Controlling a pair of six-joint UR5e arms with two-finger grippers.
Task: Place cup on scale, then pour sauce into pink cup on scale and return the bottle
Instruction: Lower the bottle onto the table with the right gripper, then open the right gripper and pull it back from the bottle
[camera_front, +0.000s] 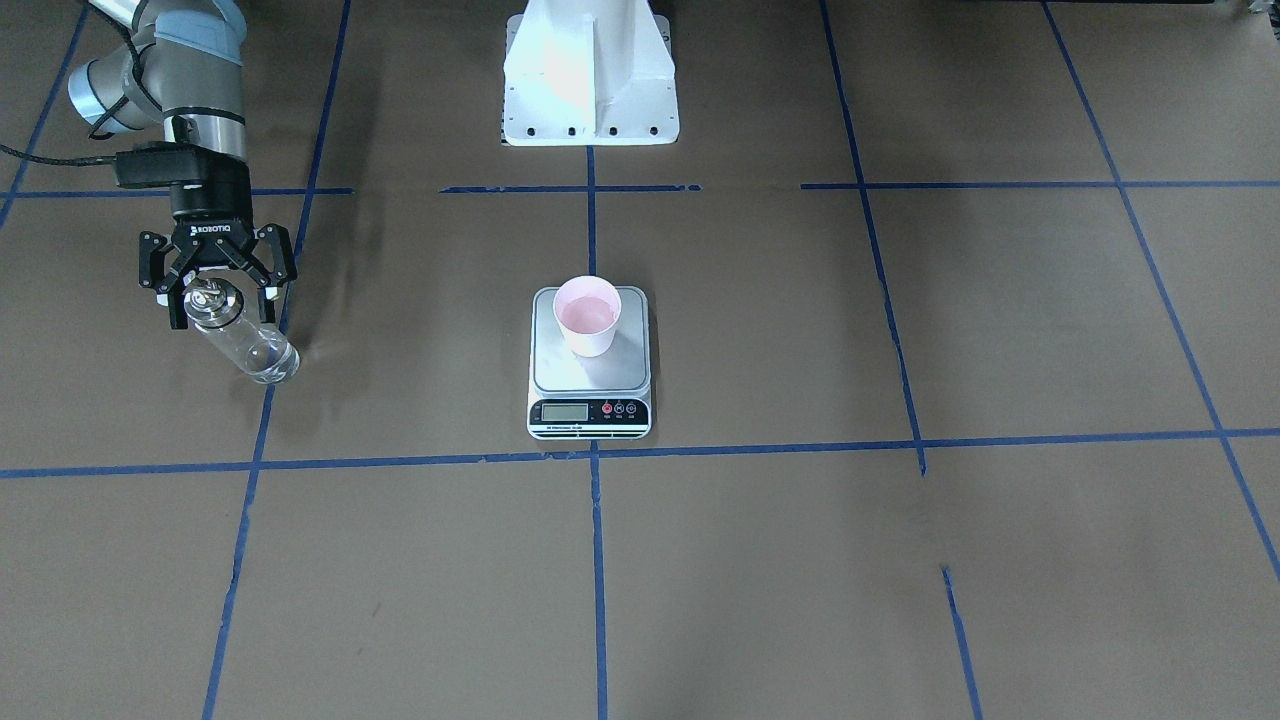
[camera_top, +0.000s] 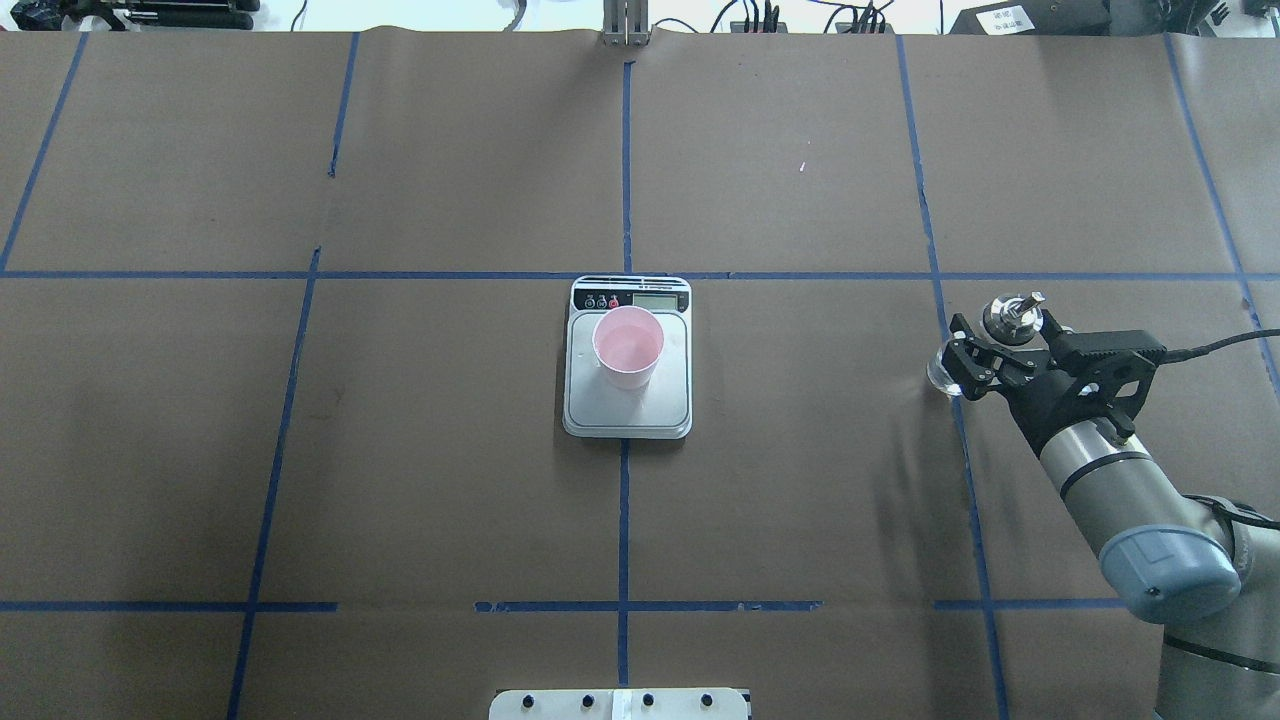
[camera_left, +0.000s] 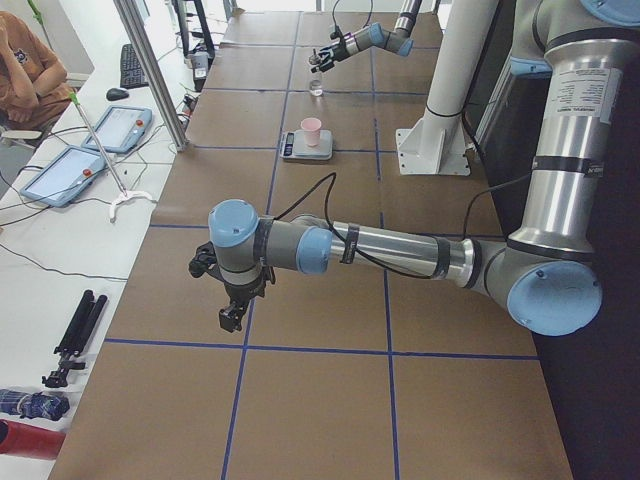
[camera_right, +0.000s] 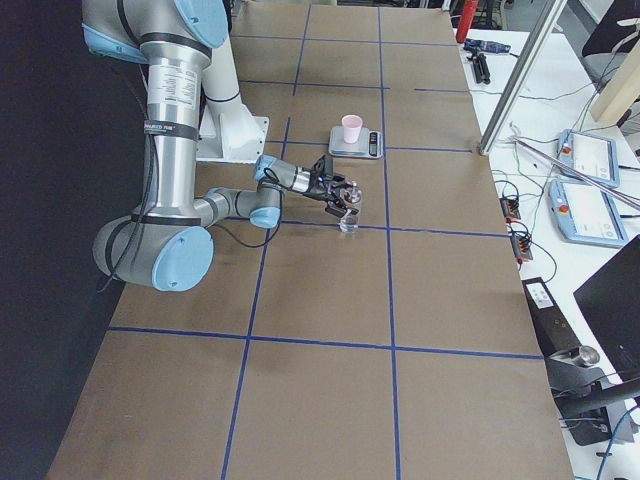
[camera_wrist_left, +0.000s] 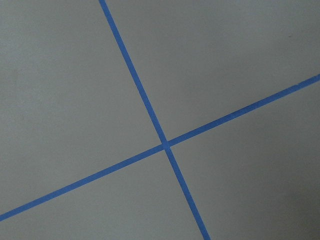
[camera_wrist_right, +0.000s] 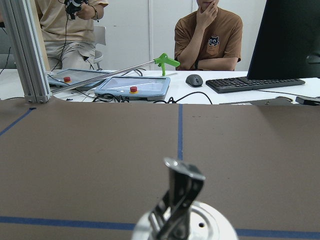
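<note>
The pale pink cup (camera_front: 588, 315) (camera_top: 628, 345) stands upright on the scale's (camera_front: 590, 378) (camera_top: 666, 402) steel platform, with liquid showing inside it. The clear glass bottle (camera_front: 255, 350) (camera_top: 942, 378) stands on the brown table far from the scale, on my right arm's side. Some sauce shows low in it. My right gripper (camera_front: 222, 308) (camera_top: 1003, 340) is open, its fingers spread on either side of the bottle's metal cap (camera_wrist_right: 182, 222). My left gripper (camera_left: 232, 315) hangs well above bare table at the far end; I cannot tell whether it is open or shut.
The white robot pedestal (camera_front: 590, 80) stands behind the scale. Blue tape lines (camera_wrist_left: 165, 145) divide the brown table into squares. Past the table's far edge stand a keyboard (camera_wrist_right: 255, 85), tablets (camera_wrist_right: 132, 87) and seated people (camera_wrist_right: 210, 35).
</note>
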